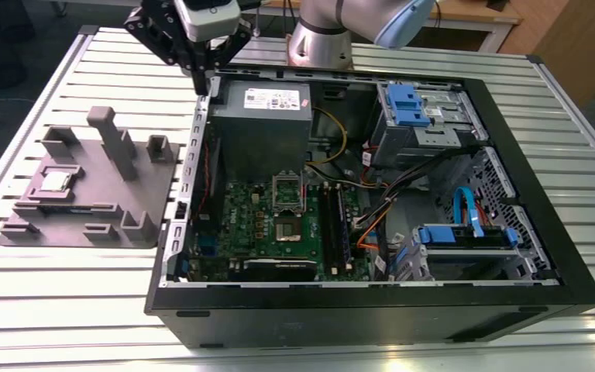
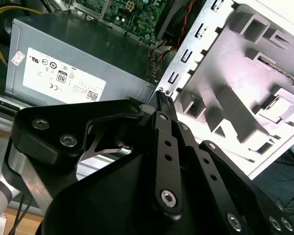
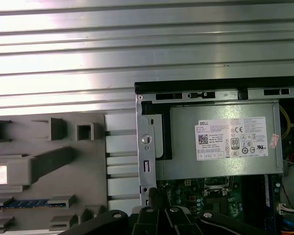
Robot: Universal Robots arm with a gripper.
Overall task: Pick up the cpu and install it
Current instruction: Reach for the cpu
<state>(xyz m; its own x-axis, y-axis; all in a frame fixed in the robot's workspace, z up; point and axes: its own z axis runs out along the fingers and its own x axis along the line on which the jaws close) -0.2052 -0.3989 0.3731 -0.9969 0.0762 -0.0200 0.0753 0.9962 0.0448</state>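
The cpu (image 1: 55,182) is a small silver-grey square lying flat in a recess of the grey plastic fixture (image 1: 91,225), on the table at the exterior view's left. It also shows as a bright square (image 3: 2,174) in the first wrist view and as a pale square (image 2: 280,105) in the second. My black gripper (image 1: 204,80) hangs above the back left corner of the open computer case (image 1: 380,306). It is well apart from the cpu, with its fingers (image 2: 162,100) shut together on nothing. The motherboard (image 1: 266,232) lies inside the case with its socket (image 1: 286,231) exposed.
A grey power supply box (image 1: 261,116) with a white label sits in the case just below the gripper. Blue drive bays (image 1: 421,112) and loose cables (image 1: 380,205) fill the case's right side. Grey posts (image 1: 111,139) rise from the fixture. The table is ribbed metal (image 1: 70,310).
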